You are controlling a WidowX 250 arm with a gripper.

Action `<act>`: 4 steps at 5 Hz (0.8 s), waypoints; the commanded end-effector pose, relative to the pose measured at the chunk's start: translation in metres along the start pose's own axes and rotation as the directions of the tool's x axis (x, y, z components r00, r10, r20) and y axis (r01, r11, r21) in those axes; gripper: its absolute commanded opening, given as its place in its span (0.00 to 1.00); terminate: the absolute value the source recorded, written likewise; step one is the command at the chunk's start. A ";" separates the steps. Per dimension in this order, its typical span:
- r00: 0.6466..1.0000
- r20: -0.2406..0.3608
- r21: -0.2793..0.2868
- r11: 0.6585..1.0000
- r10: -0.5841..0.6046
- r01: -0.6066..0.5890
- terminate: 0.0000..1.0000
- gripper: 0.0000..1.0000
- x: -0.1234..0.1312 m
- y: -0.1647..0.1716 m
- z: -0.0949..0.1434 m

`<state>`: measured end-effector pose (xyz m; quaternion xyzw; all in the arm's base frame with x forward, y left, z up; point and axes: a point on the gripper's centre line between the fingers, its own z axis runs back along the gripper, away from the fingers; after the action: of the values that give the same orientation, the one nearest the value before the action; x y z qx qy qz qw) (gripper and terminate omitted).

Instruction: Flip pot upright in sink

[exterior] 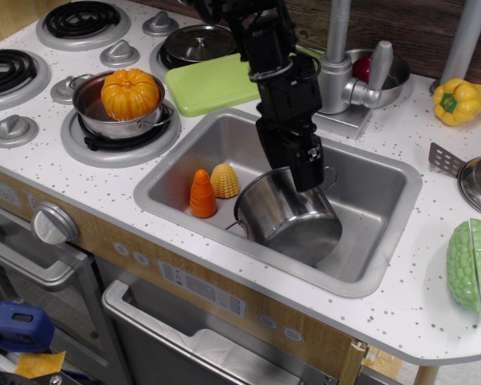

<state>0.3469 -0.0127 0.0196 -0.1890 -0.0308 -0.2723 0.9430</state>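
Flip roughly halfway: pot (284,216) sits tilted in the sink (369,200), not yet upright; gripper (307,178) clamps its back rim; remaining: finish tipping it onto its base, release

No legible text. Small white mark on the black gripper (308,178), too small to read.

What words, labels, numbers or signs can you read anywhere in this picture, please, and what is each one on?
No text here can be read.
Small white mark on the gripper, just above the pot in the sink: too small and blurred to read.
Pale panel with faint markings on the cabinet front below the counter: too blurred to read.
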 end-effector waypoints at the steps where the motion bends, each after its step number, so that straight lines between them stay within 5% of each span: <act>1: 1.000 -0.001 -0.089 0.996 0.020 -0.020 0.00 1.00 -0.014 -0.007 0.007; 3: 0.995 0.078 -0.226 0.973 0.069 -0.050 0.00 1.00 -0.022 -0.014 -0.011; 4: 0.991 0.098 -0.205 0.976 0.088 -0.066 0.00 0.00 -0.021 -0.017 -0.012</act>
<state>0.3164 -0.0227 0.0000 -0.3119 -0.0457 -0.2174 0.9238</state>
